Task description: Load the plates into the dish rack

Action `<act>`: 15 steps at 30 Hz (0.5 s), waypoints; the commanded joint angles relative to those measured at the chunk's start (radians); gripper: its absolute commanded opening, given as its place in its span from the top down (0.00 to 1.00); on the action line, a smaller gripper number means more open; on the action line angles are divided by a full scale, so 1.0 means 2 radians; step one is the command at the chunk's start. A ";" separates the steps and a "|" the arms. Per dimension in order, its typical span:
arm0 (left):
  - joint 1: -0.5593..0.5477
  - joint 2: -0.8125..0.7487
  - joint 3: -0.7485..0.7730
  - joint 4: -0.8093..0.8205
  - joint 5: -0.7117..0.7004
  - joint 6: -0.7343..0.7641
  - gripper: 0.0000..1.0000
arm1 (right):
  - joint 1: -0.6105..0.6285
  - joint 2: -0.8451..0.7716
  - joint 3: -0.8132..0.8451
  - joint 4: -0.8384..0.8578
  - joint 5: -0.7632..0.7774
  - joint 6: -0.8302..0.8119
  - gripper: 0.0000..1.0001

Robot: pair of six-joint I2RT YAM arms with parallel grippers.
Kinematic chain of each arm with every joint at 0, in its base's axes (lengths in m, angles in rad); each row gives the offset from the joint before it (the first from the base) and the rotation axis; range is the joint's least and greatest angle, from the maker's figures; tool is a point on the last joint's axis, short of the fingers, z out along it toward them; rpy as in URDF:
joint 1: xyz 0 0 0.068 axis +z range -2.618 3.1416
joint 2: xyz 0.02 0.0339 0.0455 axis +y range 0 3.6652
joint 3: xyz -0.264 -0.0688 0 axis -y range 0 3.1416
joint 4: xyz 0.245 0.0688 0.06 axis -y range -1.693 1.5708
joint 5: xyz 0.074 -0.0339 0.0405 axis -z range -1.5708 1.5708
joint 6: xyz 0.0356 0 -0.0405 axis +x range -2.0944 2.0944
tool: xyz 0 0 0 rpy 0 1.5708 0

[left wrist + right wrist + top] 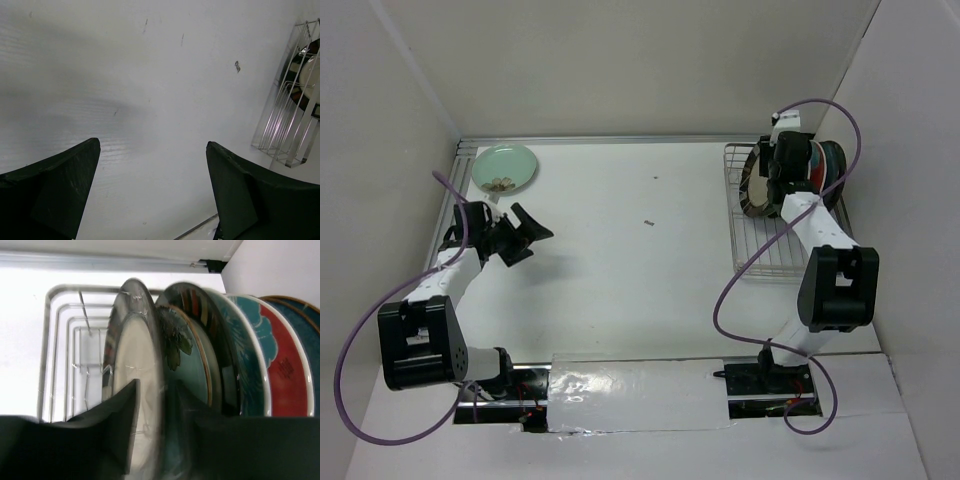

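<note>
Mint plate (505, 167) flat, racked plates (285, 375) upright

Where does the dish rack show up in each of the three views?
Top external: dish rack at the right, above centre.
Left wrist: dish rack along the right edge.
Right wrist: dish rack wires fill the left half.
Shared landmark: the cream striped-rim plate standing in it.

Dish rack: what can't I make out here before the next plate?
- Top view: the right gripper and its arm cover the plates in the dish rack; no count.
- Right wrist view: cream plate between the fingers is blurred; contact unclear.
- Left wrist view: dish rack cut off by the right edge.
- Top view: marks on mint plate too small.
</note>
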 commanded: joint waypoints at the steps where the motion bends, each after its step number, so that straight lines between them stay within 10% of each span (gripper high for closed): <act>1: 0.003 0.009 0.001 0.031 0.004 -0.024 0.00 | -0.002 -0.013 0.022 0.074 0.003 0.005 0.44; 15: 0.042 0.051 -0.018 0.217 -0.081 -0.170 0.00 | 0.036 -0.080 0.097 -0.047 -0.040 0.110 0.21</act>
